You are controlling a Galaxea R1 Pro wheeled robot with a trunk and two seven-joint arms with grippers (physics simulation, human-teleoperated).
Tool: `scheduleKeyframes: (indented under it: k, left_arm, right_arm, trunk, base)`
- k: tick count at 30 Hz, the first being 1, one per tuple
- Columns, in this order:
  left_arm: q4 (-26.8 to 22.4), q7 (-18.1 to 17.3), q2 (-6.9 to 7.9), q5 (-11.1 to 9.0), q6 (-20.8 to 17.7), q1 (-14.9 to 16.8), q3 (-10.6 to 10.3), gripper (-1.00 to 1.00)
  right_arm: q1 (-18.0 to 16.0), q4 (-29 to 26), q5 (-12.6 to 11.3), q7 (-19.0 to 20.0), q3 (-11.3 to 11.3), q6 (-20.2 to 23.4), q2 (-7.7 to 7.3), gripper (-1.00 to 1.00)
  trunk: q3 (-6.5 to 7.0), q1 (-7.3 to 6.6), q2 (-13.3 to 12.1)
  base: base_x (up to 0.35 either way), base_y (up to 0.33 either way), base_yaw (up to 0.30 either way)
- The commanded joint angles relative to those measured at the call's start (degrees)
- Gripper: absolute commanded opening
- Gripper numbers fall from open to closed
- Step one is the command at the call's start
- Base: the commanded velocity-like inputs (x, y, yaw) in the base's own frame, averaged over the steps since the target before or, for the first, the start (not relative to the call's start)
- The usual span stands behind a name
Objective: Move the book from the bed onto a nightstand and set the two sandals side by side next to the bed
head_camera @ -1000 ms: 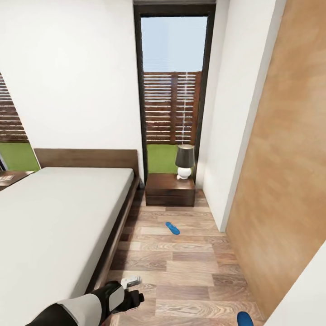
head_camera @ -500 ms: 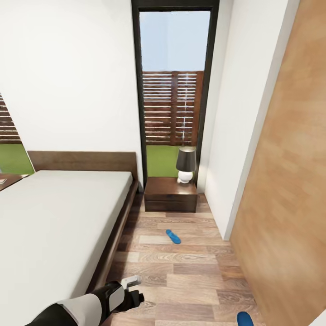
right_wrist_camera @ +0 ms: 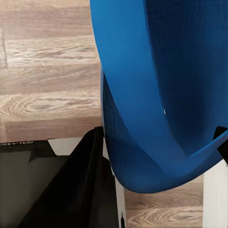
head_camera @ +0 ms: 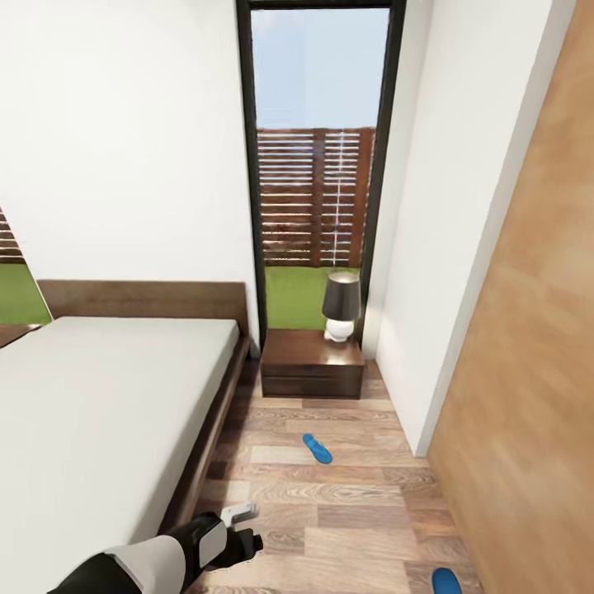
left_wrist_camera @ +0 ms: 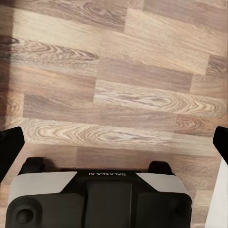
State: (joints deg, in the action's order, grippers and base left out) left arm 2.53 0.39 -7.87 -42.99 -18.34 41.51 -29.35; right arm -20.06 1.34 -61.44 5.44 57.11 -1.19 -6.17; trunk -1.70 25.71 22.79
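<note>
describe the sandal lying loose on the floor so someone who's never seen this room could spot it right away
Find the tall black-framed window at the far end, then the dark wood nightstand with a lamp below it. On the plank floor just in front of it, right of the bed, lies a small bright blue sandal, the sole thing on those boards there.

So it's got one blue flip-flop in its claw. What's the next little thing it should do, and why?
Probably roll on toward the other sandal lying on the wood floor in front of the nightstand. The right gripper is shut on a blue sandal, and the pair belongs side by side beside the bed.
</note>
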Motion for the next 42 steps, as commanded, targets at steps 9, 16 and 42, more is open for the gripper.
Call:
scheduleKeyframes:
  k: [9, 16, 42]
  left_arm:
    - [0.1, 0.1, -0.03, -0.6, -0.1, 0.1, -0.4, 1.0]
    - [0.1, 0.1, -0.04, -0.6, -0.1, 0.1, -0.4, 1.0]
    - [0.1, 0.1, -0.04, -0.6, -0.1, 0.1, -0.4, 1.0]
  right_arm:
    - [-0.1, 0.1, -0.7, 0.5, 0.5, -0.1, 0.02, -1.0]
    - [-0.1, 0.1, -0.7, 0.5, 0.5, -0.1, 0.02, -1.0]
    - [-0.1, 0.1, -0.7, 0.5, 0.5, -0.1, 0.02, -1.0]
  trunk:
    - [-0.13, 0.07, 0.1]
    - [-0.13, 0.07, 0.1]
    - [-0.13, 0.07, 0.1]
  base:
    - [0.34, 0.0, 0.0]
    - [0.34, 0.0, 0.0]
    - [0.34, 0.0, 0.0]
